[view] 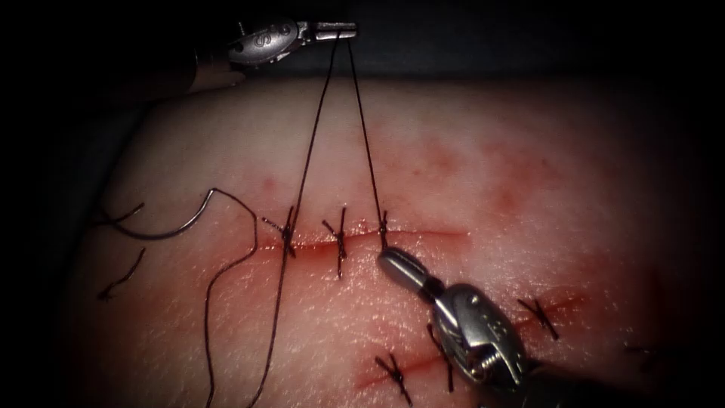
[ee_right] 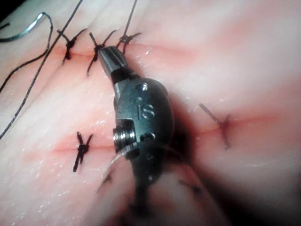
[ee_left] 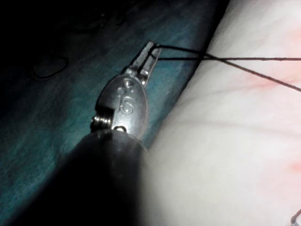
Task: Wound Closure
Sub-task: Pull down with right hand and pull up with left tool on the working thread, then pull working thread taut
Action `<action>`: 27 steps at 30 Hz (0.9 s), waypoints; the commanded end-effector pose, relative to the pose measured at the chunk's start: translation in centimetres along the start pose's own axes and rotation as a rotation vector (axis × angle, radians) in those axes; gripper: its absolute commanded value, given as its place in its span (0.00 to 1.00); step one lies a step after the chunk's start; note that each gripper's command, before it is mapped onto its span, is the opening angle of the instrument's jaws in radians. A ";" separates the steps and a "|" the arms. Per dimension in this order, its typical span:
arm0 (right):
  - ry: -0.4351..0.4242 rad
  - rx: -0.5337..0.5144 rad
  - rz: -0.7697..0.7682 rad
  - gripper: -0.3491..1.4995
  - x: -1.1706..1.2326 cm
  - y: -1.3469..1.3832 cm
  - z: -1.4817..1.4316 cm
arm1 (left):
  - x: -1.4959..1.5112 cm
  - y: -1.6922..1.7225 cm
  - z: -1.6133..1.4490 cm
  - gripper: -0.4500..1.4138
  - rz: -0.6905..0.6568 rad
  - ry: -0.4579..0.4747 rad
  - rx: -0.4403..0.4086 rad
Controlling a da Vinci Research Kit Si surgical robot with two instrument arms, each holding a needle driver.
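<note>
Left gripper: your left gripper [view: 336,30] sits above the far edge of the tissue [view: 468,174], its jaws clamped on the thread [view: 316,121]; the left wrist view shows the thread [ee_left: 188,52] pinched at the very tip of the gripper [ee_left: 149,52].
Thread: two strands run down from that grip, one to the left-most stitch [view: 288,236] and on across the near tissue, the other to the third stitch [view: 384,227] on the cut [view: 355,240]. Both look taut.
Right gripper: your right gripper [view: 396,264] rests just below the third stitch, jaws together, tip touching or nearly touching the tissue; I judge it holds the short thread end of that stitch. The right wrist view places the gripper [ee_right: 112,59] just beside that knot [ee_right: 124,40].
Needle: the needle [view: 177,227] lies free on the tissue, left of the cut's stitches, held by neither tool and not in the tissue.
Other stitches: a middle stitch [view: 340,238] is tied; a second cut [view: 408,366] nearer the camera carries further stitches.
Advice: keep the pull in line with the strands and gentle, so the stitch does not tear the cut's edge. Watch that the two strands stay uncrossed. Keep the right tip off the tied knot.
</note>
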 end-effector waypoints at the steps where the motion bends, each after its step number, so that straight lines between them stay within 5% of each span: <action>1: 0.001 0.003 0.001 0.00 -0.05 -0.06 0.08 | -0.01 -0.08 0.08 0.00 0.002 0.003 0.004; 10: -0.068 0.013 -0.063 0.00 -0.22 -0.19 0.02 | -0.27 -0.18 0.09 0.00 0.000 -0.008 0.090; 17: -0.052 0.070 -0.052 0.00 -0.14 -0.17 0.03 | -0.06 0.23 -0.02 0.00 -0.042 0.031 0.024; 18: -0.054 0.095 -0.039 0.05 -0.13 -0.16 0.04 | 0.00 0.30 -0.05 0.00 -0.044 0.039 0.004; 19: -0.048 0.112 -0.036 0.36 -0.10 -0.15 0.04 | 0.08 0.38 -0.08 0.00 -0.052 0.048 -0.015; 21: -0.018 0.114 -0.023 0.77 -0.04 -0.11 0.03 | 0.37 0.60 -0.20 0.00 -0.094 0.083 -0.064; 27: -0.044 0.134 -0.018 0.81 0.15 0.00 -0.10 | 0.98 0.91 -0.48 0.00 -0.193 0.095 -0.140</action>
